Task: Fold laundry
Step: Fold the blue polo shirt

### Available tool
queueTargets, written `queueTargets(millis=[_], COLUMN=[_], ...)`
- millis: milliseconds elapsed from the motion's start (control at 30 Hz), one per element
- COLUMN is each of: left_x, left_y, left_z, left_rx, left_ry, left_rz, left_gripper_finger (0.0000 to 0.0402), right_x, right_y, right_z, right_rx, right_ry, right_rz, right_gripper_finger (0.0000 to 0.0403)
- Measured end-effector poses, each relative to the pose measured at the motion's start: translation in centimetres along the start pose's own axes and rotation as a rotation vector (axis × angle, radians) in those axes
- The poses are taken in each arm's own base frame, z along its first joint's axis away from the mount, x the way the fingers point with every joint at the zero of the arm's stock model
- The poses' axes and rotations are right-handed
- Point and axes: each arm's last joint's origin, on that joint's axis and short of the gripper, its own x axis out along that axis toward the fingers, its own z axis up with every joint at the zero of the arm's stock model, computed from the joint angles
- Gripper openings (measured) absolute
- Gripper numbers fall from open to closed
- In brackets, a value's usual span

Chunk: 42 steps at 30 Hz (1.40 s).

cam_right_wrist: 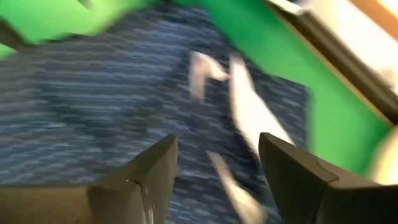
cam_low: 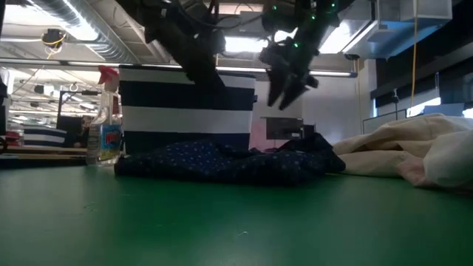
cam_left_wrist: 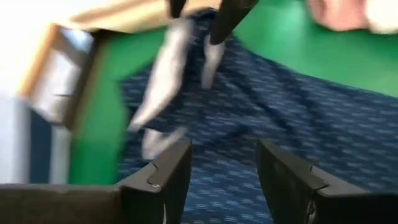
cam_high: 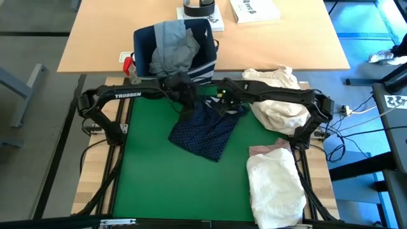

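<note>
Green mat fills the near part of the low view and covers the work table, bare at the left and front. Behind it stands a wooden table, and beyond that the low view shows a room with ceiling ducts and strip lights. On the mat's right front lies a white shirt in a heap, with a pink top showing just at its far edge. Farther back on the right sits a cream bundle, partly under the right arm. A striped navy bin stands on the work table's far edge, grey jeans heaped in it. The dotted shirt lies crumpled on the mat's far centre, just in front of the bin, with nothing holding it. Both arms reach in from the sides and meet above its far edge. The left gripper hangs over the navy cloth with its fingers spread apart and nothing between them. The right gripper hangs just beside it, likewise spread and empty, the cloth below both. A spray bottle with a red top stands left of the bin.
</note>
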Motion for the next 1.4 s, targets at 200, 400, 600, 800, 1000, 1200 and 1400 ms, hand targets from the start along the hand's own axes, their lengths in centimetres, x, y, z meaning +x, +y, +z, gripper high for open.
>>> queueTargets(millis=[200, 400, 600, 800, 1000, 1200, 1400], left_x=[1.2, 2.6, 3.7, 3.8, 4.1, 4.0, 1.5], left_y=[-0.4, -1.6, -3.3, -5.2, -9.3, -16.8, -20.1], left_z=[-2.7, -6.7, -11.2, -14.1, -14.6, -13.9, -10.9], left_rx=[-0.096, -0.136, -0.153, -0.276, -0.458, -0.503, -0.448], left_ry=[0.058, 0.162, 0.288, 0.405, 0.467, 0.498, 0.501], left_rz=[-0.127, -0.164, -0.144, -0.119, -0.207, -0.342, -0.353], left_gripper_finger=[0.0159, 0.0154, 0.0154, 0.0153, 0.0153, 0.0153, 0.0153], right_x=[2.4, 4.5, 7.9, 10.0, 9.8, 7.6, 3.8], right_y=[3.9, 7.2, 10.2, 12.7, 14.8, 18.2, 18.4], right_z=[-0.4, -1.0, -4.0, -9.6, -14.3, -18.1, -19.3], right_rx=[-0.082, -0.054, -0.035, -0.028, -0.124, -0.250, -0.343], right_ry=[-0.028, -0.057, -0.022, -0.010, -0.021, 0.013, 0.051], right_rz=[0.140, 0.216, 0.189, 0.253, 0.320, 0.426, 0.420], right_gripper_finger=[0.0227, 0.0227, 0.0227, 0.0227, 0.0227, 0.0227, 0.0227])
